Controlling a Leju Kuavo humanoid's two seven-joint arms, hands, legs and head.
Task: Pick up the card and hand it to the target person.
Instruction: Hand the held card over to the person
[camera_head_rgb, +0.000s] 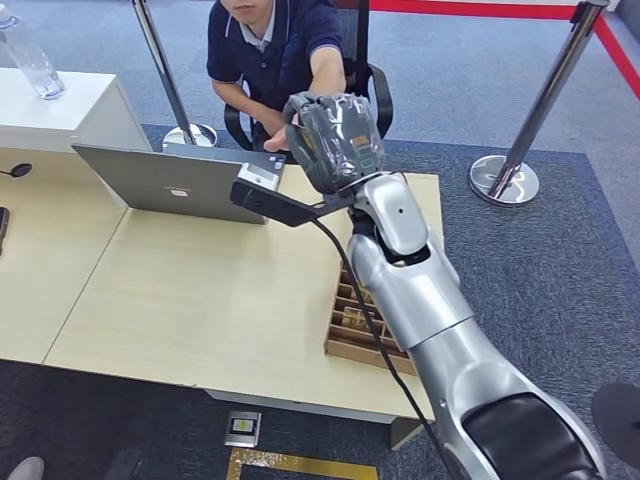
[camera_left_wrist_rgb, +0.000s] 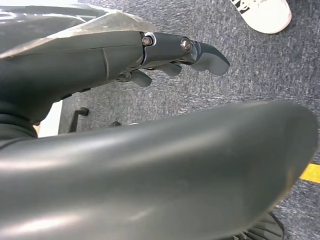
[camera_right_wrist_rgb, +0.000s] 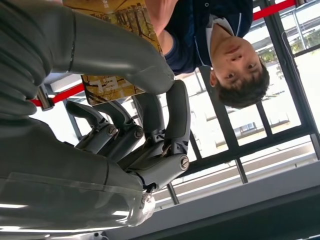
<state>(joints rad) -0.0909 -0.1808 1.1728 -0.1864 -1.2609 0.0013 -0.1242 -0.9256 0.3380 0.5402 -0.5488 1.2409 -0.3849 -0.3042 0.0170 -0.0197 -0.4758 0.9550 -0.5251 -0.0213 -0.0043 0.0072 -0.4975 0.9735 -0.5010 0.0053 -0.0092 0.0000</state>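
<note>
My right hand is stretched out over the far edge of the table, toward the seated person. In the right wrist view the yellow-brown card is pinched between the thumb and the dark fingers of the right hand. The person leans in, and their arm reaches the card's far end. From the head view the person's hand is right beside mine, and the card is hidden behind it. My left hand hangs over the carpet, its fingers straight and holding nothing.
A grey laptop stands open at the table's back. A wooden compartment tray lies under my right arm near the front edge. Barrier posts stand behind the table. A water bottle sits far left.
</note>
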